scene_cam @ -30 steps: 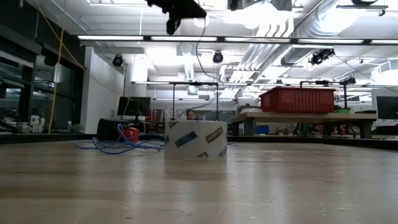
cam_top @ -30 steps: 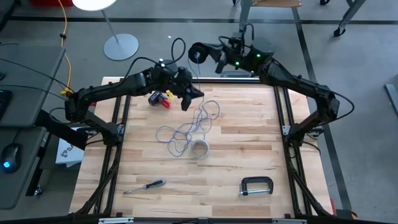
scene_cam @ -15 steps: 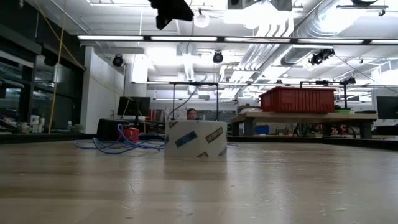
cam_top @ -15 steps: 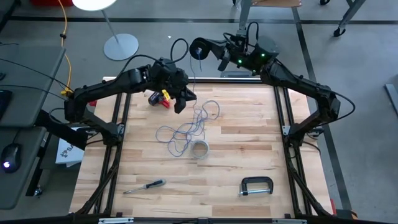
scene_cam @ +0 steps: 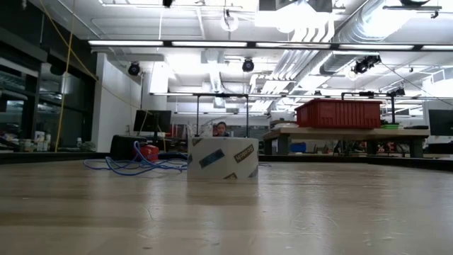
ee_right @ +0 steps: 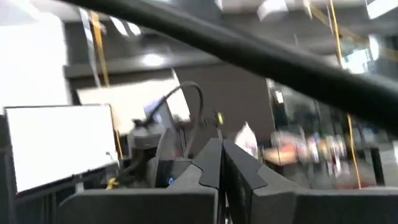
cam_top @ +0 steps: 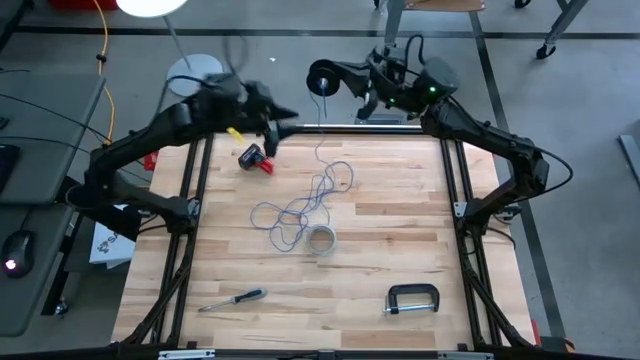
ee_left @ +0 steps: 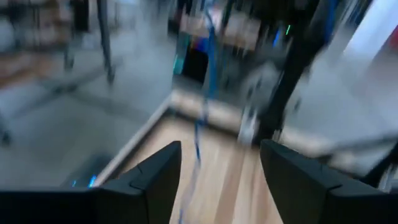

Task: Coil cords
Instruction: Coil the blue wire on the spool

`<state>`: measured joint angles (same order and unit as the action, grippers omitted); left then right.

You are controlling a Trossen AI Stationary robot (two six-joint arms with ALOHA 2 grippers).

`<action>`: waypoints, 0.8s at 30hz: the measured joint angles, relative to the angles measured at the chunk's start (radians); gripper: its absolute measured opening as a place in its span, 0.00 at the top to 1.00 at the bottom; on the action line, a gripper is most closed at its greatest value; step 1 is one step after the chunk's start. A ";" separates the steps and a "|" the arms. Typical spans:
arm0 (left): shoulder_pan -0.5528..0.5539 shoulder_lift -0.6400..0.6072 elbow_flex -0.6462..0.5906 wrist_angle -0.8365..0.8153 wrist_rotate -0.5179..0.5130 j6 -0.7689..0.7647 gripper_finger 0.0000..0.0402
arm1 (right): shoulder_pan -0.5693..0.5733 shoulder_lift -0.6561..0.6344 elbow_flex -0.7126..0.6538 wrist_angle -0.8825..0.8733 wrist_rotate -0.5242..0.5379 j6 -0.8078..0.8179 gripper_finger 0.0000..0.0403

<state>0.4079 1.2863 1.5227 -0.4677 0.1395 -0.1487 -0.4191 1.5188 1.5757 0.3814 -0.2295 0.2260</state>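
Compared with a second ago, the left gripper [cam_top: 283, 122] has withdrawn from over the cords toward the table's 11 o'clock edge, and its fingers [ee_left: 158, 177], previously together, now stand apart with nothing between them; the left wrist view shows a blue strand hanging free in the gap ahead, touching neither finger. The right gripper [cam_top: 318, 79] remains raised beyond the table's 12 o'clock edge, fingers [ee_right: 208, 165] pressed together; it has shifted only slightly. A thin strand runs from it down to the cords [cam_top: 305, 205], so it appears to be clamped on that cord's end, though the contact itself is too small to confirm. The cords lie in a loose tangle at the table's centre, reaching toward 12 o'clock, with no visible change in their layout. The tape roll [cam_top: 320, 240] sits just beside the tangle at its 5 o'clock side, unmoved. The red and black tool [cam_top: 258, 159] at 11 o'clock, the screwdriver [cam_top: 232, 298] at 7 o'clock and the C-clamp [cam_top: 413, 298] at 5 o'clock are likewise unmoved. In the low view, neither gripper shows clearly.
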 joint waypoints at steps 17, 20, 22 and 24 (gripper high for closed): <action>-0.068 -0.046 0.000 0.142 -0.105 0.133 0.46 | 0.056 0.000 0.000 0.032 0.198 0.030 1.00; -0.113 -0.041 0.000 0.016 -0.264 0.283 0.46 | 0.042 0.000 0.000 -0.080 0.249 0.219 1.00; -0.143 -0.040 -0.001 -0.043 -0.335 0.353 0.46 | 0.030 0.000 0.000 -0.177 0.258 0.317 1.00; -0.172 -0.041 -0.002 -0.067 -0.400 0.407 0.46 | 0.018 0.002 0.000 -0.289 0.281 0.436 1.00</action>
<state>0.2363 1.2457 1.5211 -0.5345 -0.2602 0.2584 -0.4014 1.5211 1.5757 0.0926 0.0514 0.6617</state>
